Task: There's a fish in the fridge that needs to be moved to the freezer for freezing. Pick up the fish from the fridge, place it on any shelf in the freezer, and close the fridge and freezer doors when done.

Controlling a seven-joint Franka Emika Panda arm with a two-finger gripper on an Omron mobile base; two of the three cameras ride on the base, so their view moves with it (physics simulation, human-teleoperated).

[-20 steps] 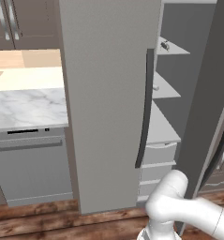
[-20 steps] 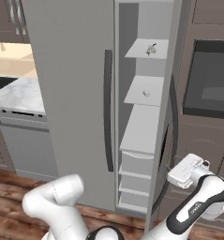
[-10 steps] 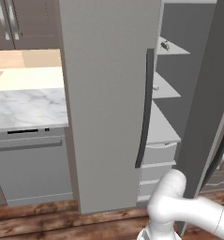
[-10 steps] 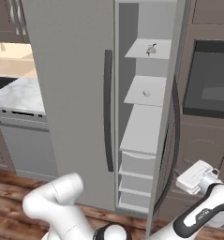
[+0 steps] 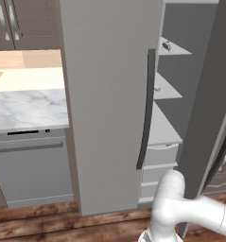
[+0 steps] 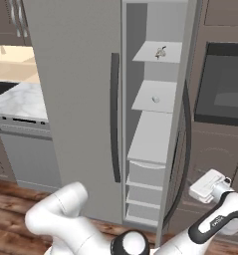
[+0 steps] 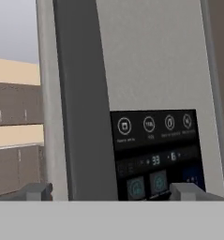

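The fish [image 6: 161, 51] is a tiny dark grey thing on the top shelf of the open compartment, also seen as the fish [image 5: 166, 46] in the left base view. That compartment's door [image 6: 181, 114] stands swung out, edge-on, with a dark curved handle [image 6: 188, 149]. The other door [image 6: 75, 99] is shut. My gripper [image 6: 204, 186] hangs low to the right of the open door, on its outer side. In the hand view the gripper [image 7: 111, 191] is open with nothing between its fingers, and faces the door's handle [image 7: 80, 103] and black dispenser panel [image 7: 155, 159].
A small pale object [image 6: 155, 99] lies on the second shelf. Drawers [image 6: 145, 174] fill the compartment's lower part. A marble counter [image 5: 24, 106] over a dishwasher [image 5: 34, 165] is to the left. A dark wall oven [image 6: 225, 94] stands right of the open door.
My hand has drifted a little to the right and down, away from the open door's edge, and its fingers have spread wider. The doors and the fish have not moved.
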